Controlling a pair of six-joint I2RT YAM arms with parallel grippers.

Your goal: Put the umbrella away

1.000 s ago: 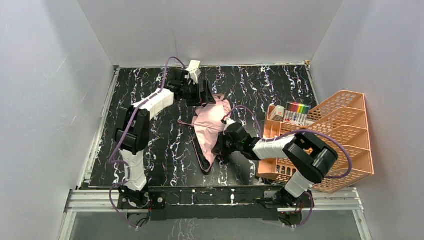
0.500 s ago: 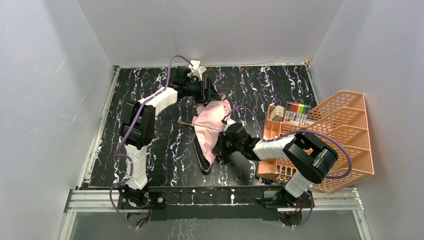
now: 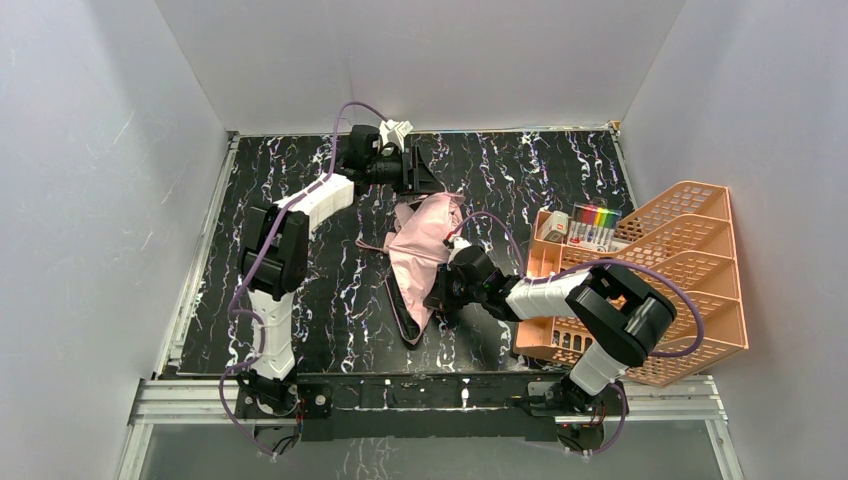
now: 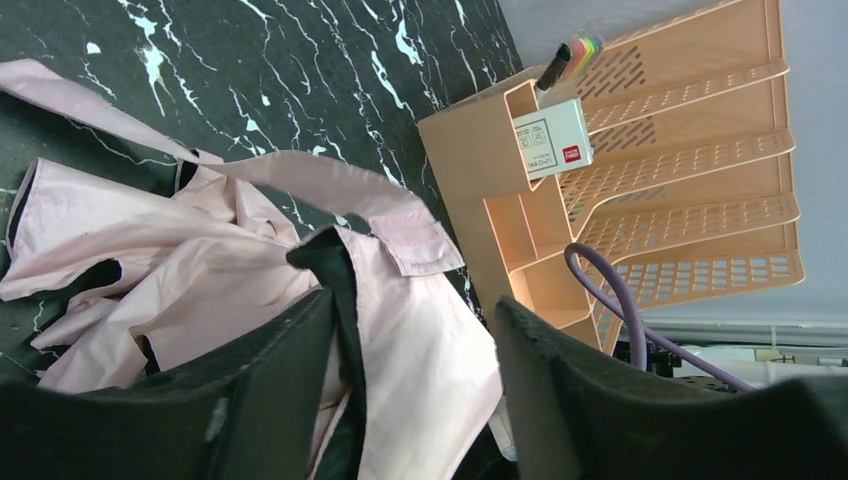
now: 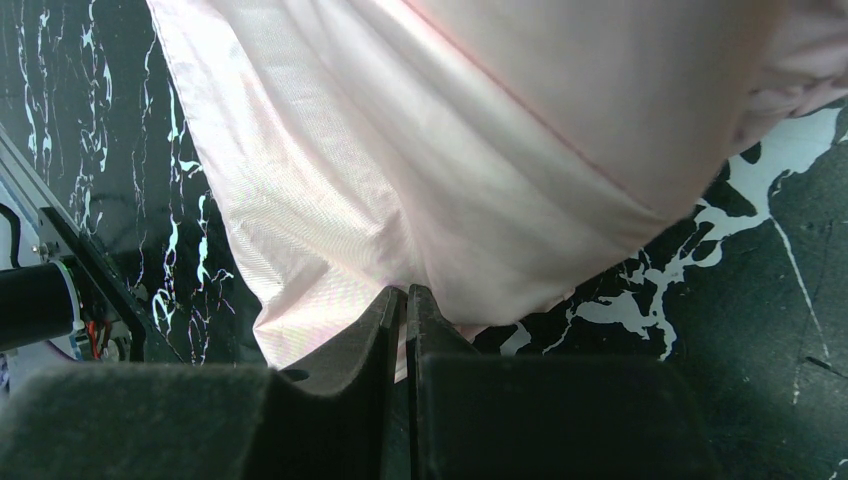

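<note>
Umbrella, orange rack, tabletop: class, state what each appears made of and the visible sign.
The umbrella: thin woven fabric, slight sheen; fine weave and soft creases show. The orange rack: probably moulded plastic, smooth, with even slots. The tabletop: black with white veins, marble-look; stone or print, cannot tell.

Table [image 3: 300, 250]: black top with white veining. One pink umbrella [image 3: 420, 250] lies collapsed and crumpled near the centre, with black lining showing along its near edge. One orange mesh rack [image 3: 690, 260] stands at the right edge, towards the near right corner, apart from the umbrella.
</note>
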